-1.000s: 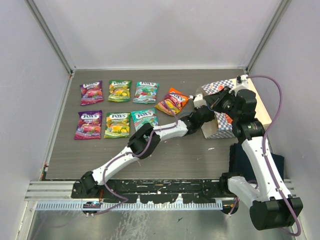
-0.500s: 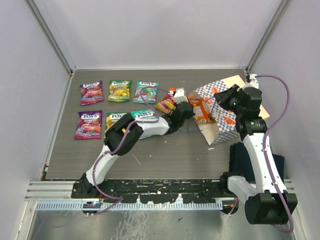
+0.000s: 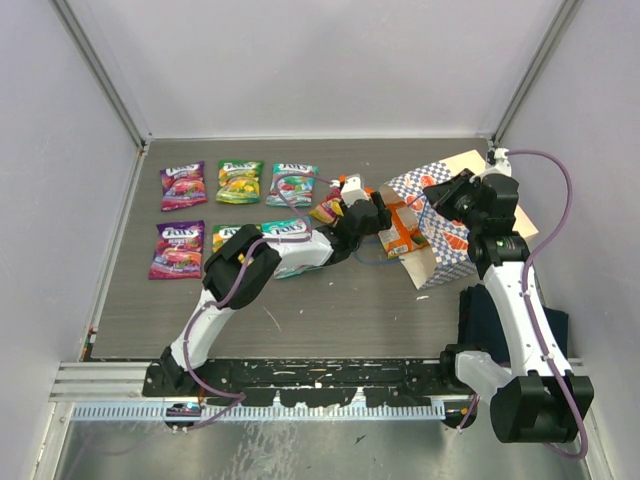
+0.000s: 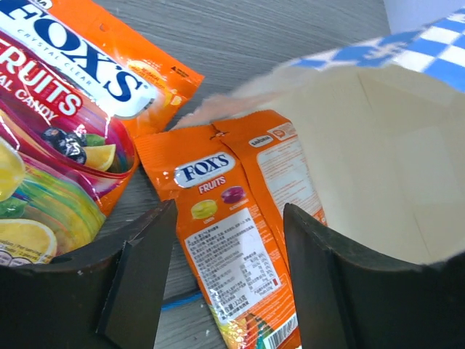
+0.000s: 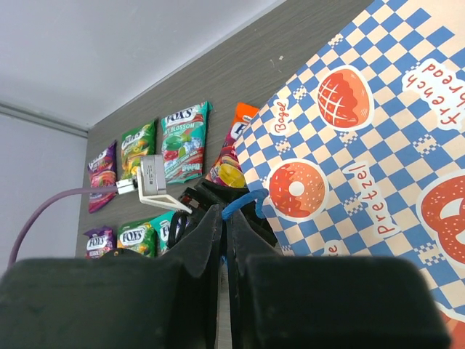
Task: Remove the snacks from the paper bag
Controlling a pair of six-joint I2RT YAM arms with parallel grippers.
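Note:
The paper bag [image 3: 440,235] lies tipped on its side, mouth facing left. My right gripper [image 5: 224,218] is shut on its blue cord handle [image 5: 243,200] and holds that side up. An orange snack packet [image 4: 240,254] lies half out of the bag mouth [image 4: 392,160], on the table between my left gripper's fingers. The left gripper [image 4: 229,280] is open and not squeezing it. From above, the left gripper [image 3: 378,218] sits just left of the mouth, beside an orange-red packet [image 3: 328,208]. Several more snacks lie in two rows at the left, from purple [image 3: 183,185] to teal [image 3: 292,184].
A dark blue cloth [image 3: 500,320] lies at the right, by the right arm's base. Grey walls enclose the table on three sides. The left arm stretches across the lower row, covering part of the green packet [image 3: 228,238] and the teal one [image 3: 285,230].
The left gripper came back out of the bag, dragging the orange packet to the mouth, then opened and let it go. The right gripper tipped the bag further over.

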